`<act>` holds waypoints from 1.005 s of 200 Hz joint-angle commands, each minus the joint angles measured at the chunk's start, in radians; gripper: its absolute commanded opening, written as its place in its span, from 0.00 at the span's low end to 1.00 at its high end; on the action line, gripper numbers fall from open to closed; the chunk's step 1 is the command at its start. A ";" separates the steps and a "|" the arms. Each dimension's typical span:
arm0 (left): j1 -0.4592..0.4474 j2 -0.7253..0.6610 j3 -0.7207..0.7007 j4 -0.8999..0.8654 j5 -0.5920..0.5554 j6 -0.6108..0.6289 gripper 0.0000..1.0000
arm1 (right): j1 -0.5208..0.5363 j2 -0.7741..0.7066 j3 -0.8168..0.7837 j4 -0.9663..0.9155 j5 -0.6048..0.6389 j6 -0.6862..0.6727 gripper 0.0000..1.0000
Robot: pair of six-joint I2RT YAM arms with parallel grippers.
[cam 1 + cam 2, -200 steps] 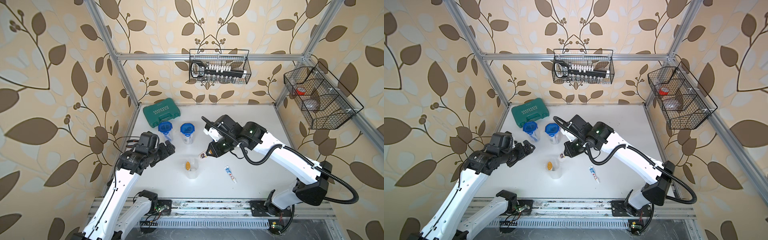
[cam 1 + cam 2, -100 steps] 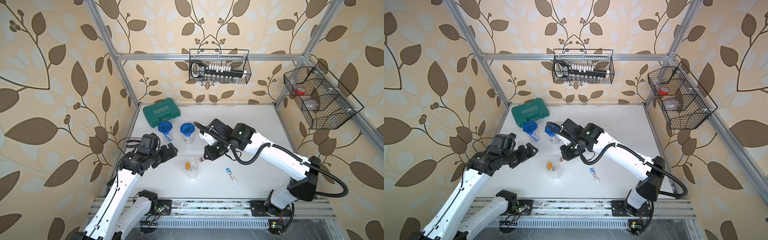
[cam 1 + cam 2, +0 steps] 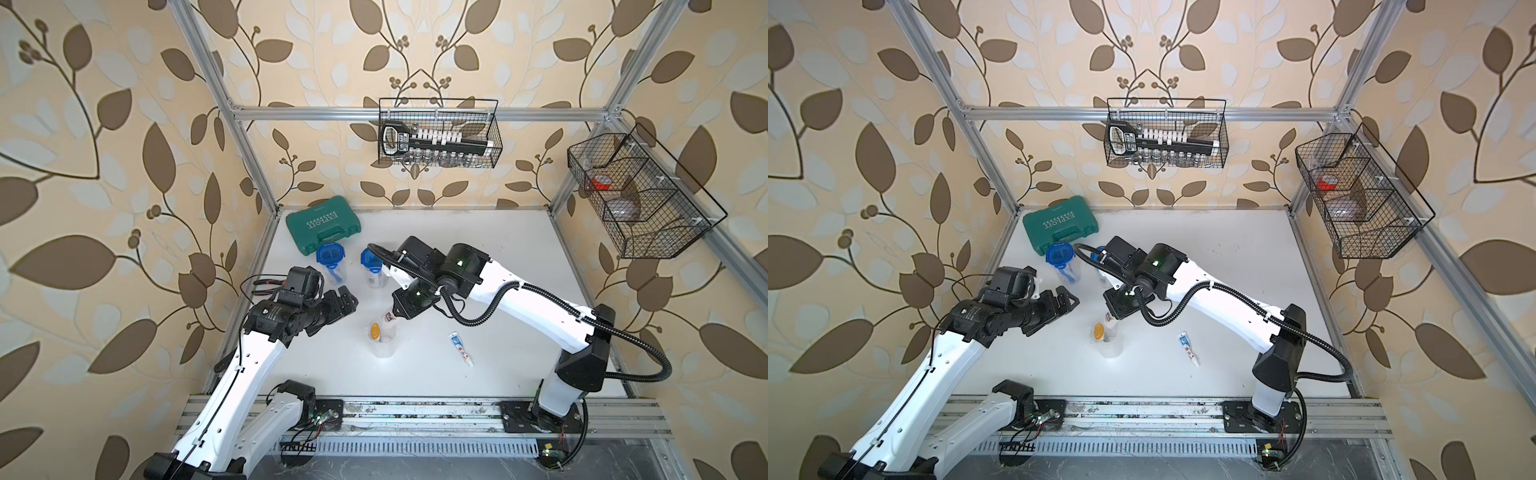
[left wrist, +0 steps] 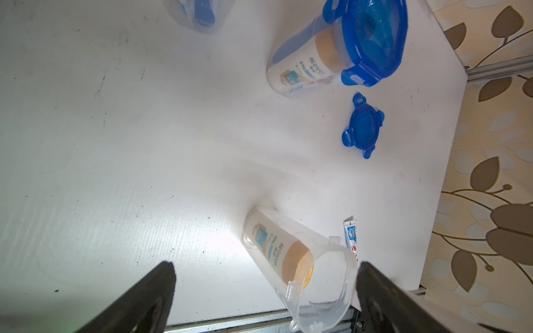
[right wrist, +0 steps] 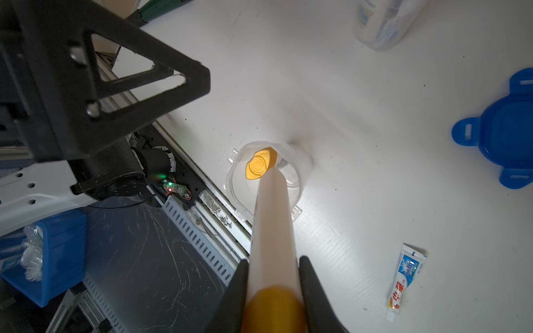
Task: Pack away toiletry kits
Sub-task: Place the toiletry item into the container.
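Bottle [image 5: 271, 219], gold-capped: clamped in right gripper [image 5: 273, 259], tip at jar [image 5: 230, 184] mouth; next, probably lower, release. Left gripper [image 4: 265, 268] agape, empty.

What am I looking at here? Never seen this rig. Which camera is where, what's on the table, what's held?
Two robot arms share a white table, each ending in a two-fingered pincer. Both top views look down from overhead; the other two come from cameras on the arms' wrists. The right pincer is shut on a white gold-capped bottle aimed into an open clear jar that holds another gold-capped bottle. The left pincer is open and empty, near that jar. On the table: a toothpaste tube, a loose blue lid, two lidded jars and a green tool case.
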 commanded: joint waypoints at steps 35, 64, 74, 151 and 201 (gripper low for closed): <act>0.003 0.001 0.012 -0.034 -0.018 0.041 0.99 | 0.017 0.102 0.067 -0.090 0.070 0.001 0.00; 0.002 -0.005 0.024 -0.078 -0.035 0.032 0.99 | 0.040 0.142 0.110 -0.122 0.120 -0.016 0.00; 0.002 -0.001 0.039 -0.096 -0.040 0.041 0.99 | 0.048 0.154 0.108 -0.117 0.127 -0.027 0.00; 0.003 0.039 0.094 -0.195 -0.030 0.024 0.99 | 0.085 0.150 -0.010 0.064 0.177 -0.061 0.07; 0.003 0.061 0.100 -0.206 -0.041 0.017 0.99 | 0.097 0.129 -0.020 0.065 0.235 -0.056 0.08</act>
